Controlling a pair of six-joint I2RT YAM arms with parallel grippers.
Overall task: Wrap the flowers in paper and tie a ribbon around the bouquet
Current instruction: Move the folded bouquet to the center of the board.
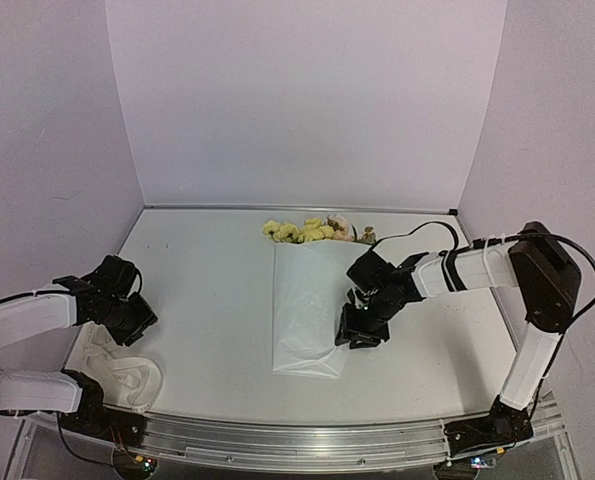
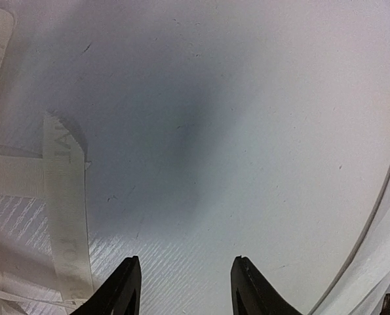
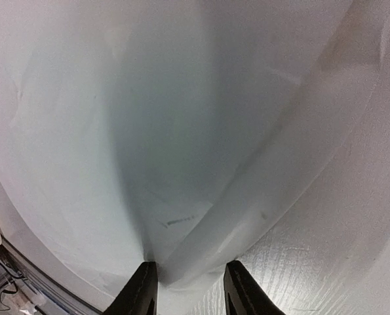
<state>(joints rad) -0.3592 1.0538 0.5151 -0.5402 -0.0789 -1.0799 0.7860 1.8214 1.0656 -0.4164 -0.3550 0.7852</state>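
The flowers (image 1: pixel 307 231) lie at the far middle of the table, yellow and cream blooms showing. Their stems are hidden under the paper (image 1: pixel 305 310), a white sheet folded over them and reaching toward me. My right gripper (image 1: pixel 358 334) sits at the sheet's right edge. In the right wrist view a raised fold of the paper (image 3: pixel 201 197) fills the gap of that gripper (image 3: pixel 188 266), which is part open. The ribbon (image 1: pixel 127 377) lies heaped at the near left. My left gripper (image 1: pixel 140 318) hovers just beyond it, open (image 2: pixel 185 259) over bare table, with the ribbon (image 2: pixel 65 216) to its left.
White walls close in the table at the back and on both sides. A metal rail (image 1: pixel 297 440) runs along the near edge. The right arm's cable (image 1: pixel 427 228) loops above the table near the blooms.
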